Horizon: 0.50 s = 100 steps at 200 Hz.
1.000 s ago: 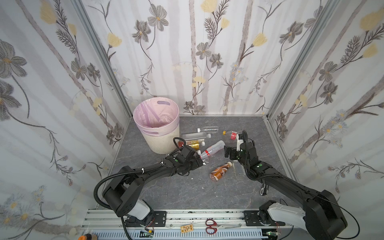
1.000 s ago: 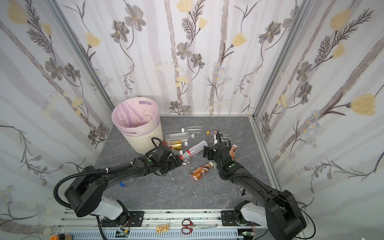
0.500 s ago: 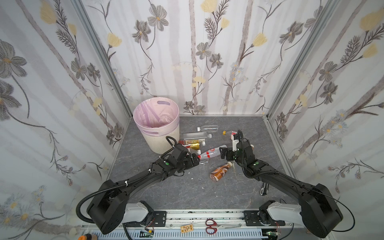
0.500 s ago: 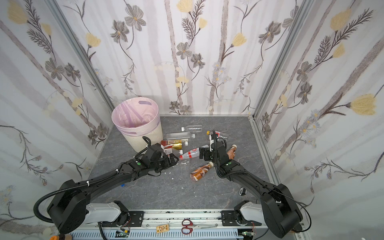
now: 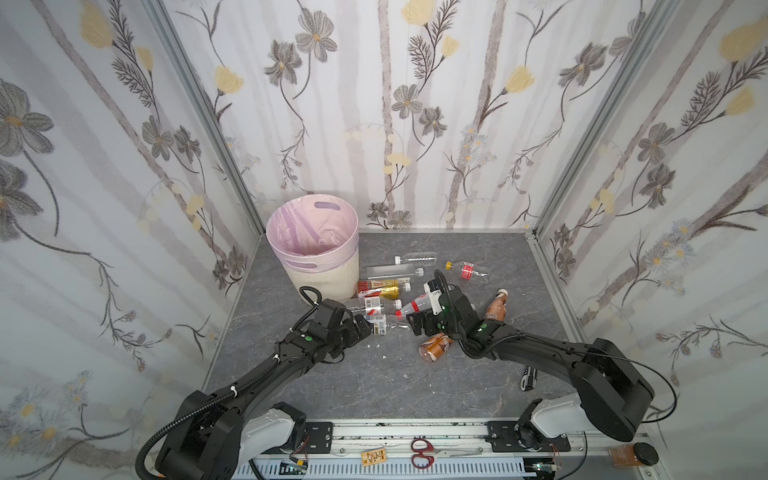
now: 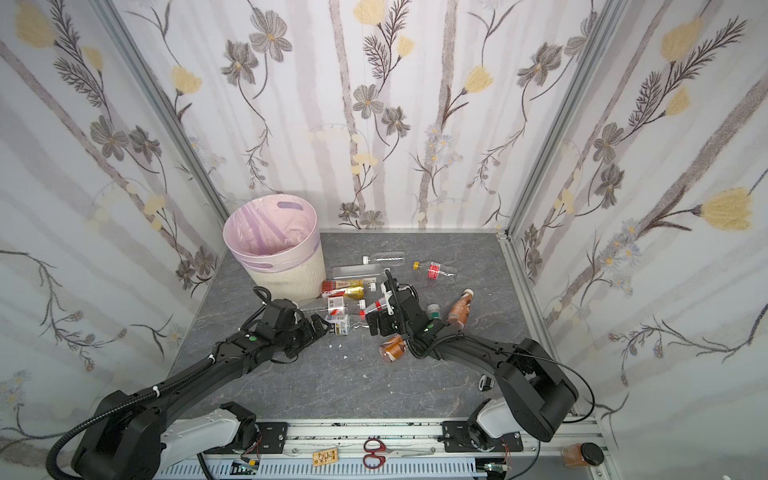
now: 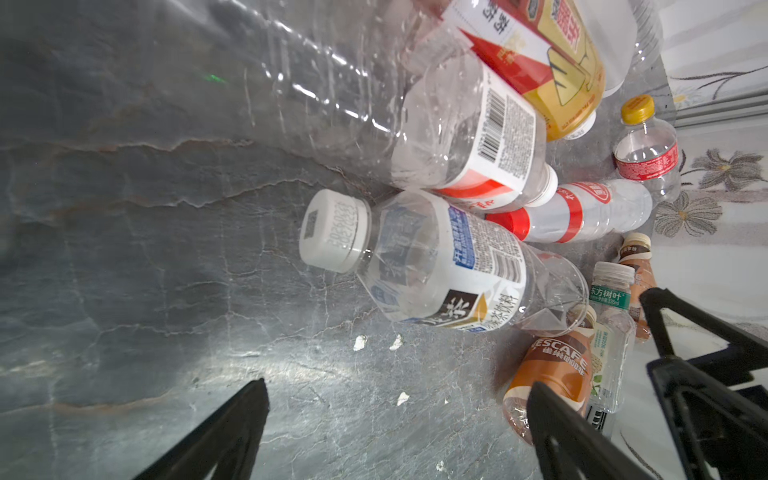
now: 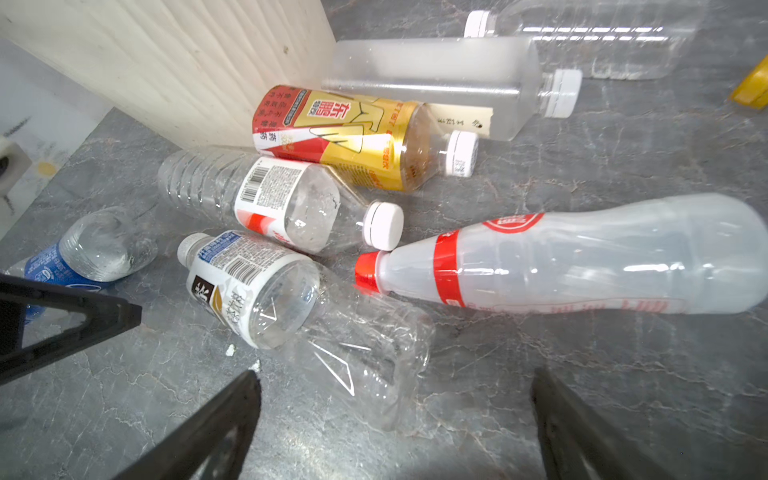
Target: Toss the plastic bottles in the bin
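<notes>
The bin (image 5: 316, 249) (image 6: 274, 245) stands at the back left, cream with a pink liner. Several plastic bottles lie beside it in both top views. A crushed clear tea bottle (image 7: 436, 266) (image 8: 286, 299) with a white cap lies between the two grippers. My left gripper (image 5: 362, 329) (image 7: 397, 388) is open just short of its cap end, over bare floor. My right gripper (image 5: 417, 325) (image 8: 397, 378) is open at its crushed base. A frosted red-capped bottle (image 8: 582, 257) lies to one side of it. A brown coffee bottle (image 5: 436, 347) lies under the right wrist.
A yellow-labelled bottle (image 5: 380, 286), a frosted bottle (image 5: 392, 272) and a clear one (image 5: 415, 258) lie against the bin. A yellow-capped bottle (image 5: 467, 270) and a brown one (image 5: 496, 307) lie further right. White scraps (image 5: 376, 345) dot the floor. Scissors (image 5: 422, 451) lie on the front rail.
My right gripper has moved left and down towards the tea bottle. My left gripper has drawn back slightly and come lower. Both have stayed open.
</notes>
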### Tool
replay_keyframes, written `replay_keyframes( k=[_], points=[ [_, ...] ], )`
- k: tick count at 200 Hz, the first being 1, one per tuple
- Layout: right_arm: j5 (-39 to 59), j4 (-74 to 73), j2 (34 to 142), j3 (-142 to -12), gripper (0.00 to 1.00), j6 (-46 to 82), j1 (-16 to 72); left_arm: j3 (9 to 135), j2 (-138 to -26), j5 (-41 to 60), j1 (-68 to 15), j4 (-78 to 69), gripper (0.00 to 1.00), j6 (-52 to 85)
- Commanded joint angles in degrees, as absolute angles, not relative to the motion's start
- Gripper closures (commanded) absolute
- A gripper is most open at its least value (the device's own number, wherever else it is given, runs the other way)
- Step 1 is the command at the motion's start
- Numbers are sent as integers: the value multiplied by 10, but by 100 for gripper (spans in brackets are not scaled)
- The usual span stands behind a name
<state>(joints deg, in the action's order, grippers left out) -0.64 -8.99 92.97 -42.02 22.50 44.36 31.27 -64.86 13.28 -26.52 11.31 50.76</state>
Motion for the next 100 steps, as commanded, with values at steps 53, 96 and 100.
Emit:
replay_keyframes(
  k=[53,96,100],
  points=[
    [36,-144,987,-425,0,283,488,333,-680,133,-255,108,0,510],
    [47,-143,1002,-446,0,286,510,335,-675,120,-255,106,0,508],
    [47,-144,1001,-446,0,287,511,336,-676,121,-254,106,0,508]
  ],
)
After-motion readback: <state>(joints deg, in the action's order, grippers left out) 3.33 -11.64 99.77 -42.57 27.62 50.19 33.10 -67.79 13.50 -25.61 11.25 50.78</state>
